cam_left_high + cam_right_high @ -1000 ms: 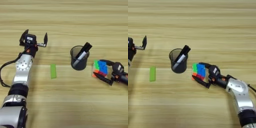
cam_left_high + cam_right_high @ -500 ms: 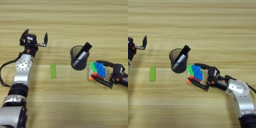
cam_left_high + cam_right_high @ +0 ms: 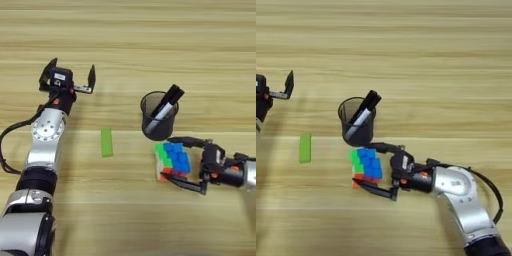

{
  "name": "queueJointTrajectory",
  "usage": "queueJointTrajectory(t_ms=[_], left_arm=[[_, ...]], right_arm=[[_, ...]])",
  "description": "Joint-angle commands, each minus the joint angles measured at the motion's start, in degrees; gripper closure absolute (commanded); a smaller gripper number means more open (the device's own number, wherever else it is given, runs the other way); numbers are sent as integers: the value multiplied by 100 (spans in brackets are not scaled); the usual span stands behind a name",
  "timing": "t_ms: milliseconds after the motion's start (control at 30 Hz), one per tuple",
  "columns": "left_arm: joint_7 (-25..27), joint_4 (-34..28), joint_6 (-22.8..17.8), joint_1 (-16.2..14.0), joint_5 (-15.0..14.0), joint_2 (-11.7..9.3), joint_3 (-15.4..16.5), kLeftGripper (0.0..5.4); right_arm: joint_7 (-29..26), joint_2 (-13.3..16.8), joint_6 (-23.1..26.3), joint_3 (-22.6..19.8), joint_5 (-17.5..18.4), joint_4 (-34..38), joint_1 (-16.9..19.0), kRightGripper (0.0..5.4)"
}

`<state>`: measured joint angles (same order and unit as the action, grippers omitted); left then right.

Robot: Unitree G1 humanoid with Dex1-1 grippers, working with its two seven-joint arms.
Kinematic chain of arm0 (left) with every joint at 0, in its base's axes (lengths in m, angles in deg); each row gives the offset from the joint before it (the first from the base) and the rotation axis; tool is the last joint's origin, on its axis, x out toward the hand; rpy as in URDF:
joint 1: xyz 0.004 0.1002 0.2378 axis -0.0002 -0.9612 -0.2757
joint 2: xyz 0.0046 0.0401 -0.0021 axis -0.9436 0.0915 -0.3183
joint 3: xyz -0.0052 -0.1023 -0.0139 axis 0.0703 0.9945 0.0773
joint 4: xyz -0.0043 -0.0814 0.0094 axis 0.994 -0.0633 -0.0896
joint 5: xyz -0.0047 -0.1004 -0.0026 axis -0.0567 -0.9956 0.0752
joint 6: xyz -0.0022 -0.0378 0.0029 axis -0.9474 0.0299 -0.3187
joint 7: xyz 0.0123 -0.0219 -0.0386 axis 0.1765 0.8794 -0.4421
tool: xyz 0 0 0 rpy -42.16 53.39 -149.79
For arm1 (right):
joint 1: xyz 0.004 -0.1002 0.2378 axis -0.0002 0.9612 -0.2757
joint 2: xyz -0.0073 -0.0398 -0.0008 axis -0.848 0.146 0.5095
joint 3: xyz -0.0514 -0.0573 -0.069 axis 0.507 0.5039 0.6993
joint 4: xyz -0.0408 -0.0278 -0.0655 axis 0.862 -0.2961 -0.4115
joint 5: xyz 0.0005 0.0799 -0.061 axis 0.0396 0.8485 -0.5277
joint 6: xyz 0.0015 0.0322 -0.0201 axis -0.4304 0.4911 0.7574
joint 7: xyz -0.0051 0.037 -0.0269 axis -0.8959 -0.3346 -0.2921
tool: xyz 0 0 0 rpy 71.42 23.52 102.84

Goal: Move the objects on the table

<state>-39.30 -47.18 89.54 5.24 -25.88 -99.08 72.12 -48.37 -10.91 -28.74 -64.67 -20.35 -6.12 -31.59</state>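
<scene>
Left eye view showed my right arm reaching in low from the right edge, forearm nearly level, its right claw closed around the puzzle cube just below the pen cup. My left arm stretched up the desk, its left claw spread wide and holding nothing. I saw the green block lying flat between the arms.

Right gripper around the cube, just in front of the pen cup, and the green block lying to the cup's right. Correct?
Not quite. The green block lies to the left of the pen cup, as the left eye view shows. The right gripper is around the cube, just in front of the cup.
</scene>
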Motion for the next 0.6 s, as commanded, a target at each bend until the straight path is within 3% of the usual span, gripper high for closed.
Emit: queueJointTrajectory(t_ms=[33,233,600], left_arm=[[6,27,-83,15,89,-74,-25,0],[-3,45,-80,30,102,-58,-40,0],[-18,57,-85,47,106,-43,-67,0]], right_arm=[[142,-41,66,211,-172,160,48,153],[175,-50,62,537,-380,51,75,153],[402,5,-111,657,-789,-516,-77,153]])
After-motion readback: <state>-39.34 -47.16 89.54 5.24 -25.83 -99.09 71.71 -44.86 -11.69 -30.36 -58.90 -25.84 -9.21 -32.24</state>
